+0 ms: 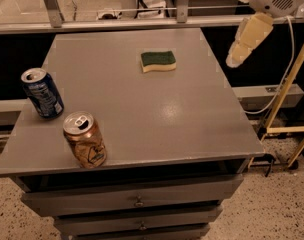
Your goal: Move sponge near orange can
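Note:
The sponge (158, 61), dark green on top over pale yellow foam, lies flat on the far middle of the grey table (142, 114). The orange can (85, 140) stands upright near the table's front left edge, its silver top and pull tab showing. My gripper (238, 57) hangs in the air at the upper right, just beyond the table's right edge, to the right of the sponge and well above table height. It touches nothing. The sponge and the orange can are far apart.
A dark blue can (42, 93) stands upright at the left edge, behind the orange can. Drawers (137, 201) sit under the tabletop. A metal rail (142, 21) runs along the back. A yellow frame and cable (284, 89) stand to the right.

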`<state>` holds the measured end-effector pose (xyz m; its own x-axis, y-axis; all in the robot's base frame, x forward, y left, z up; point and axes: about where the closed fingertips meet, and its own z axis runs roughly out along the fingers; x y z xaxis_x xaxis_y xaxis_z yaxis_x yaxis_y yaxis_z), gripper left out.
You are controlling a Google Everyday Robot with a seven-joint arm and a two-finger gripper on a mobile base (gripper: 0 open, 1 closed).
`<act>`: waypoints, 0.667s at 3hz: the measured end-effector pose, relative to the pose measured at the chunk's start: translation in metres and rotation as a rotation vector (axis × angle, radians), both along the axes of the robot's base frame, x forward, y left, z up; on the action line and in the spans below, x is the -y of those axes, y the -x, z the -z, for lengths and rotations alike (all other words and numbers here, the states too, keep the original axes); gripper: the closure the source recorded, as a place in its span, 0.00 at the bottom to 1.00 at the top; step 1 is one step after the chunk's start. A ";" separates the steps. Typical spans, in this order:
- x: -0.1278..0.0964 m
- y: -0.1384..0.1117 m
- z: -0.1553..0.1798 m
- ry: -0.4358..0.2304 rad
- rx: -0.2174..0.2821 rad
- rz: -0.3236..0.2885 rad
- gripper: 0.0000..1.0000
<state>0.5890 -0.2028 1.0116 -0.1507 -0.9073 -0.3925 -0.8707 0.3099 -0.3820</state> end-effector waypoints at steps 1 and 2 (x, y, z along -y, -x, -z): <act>-0.027 -0.057 -0.013 -0.211 0.080 -0.007 0.00; -0.069 -0.102 0.000 -0.485 0.094 -0.021 0.00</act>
<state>0.6909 -0.1342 1.0120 -0.0780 -0.6191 -0.7814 -0.8474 0.4541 -0.2752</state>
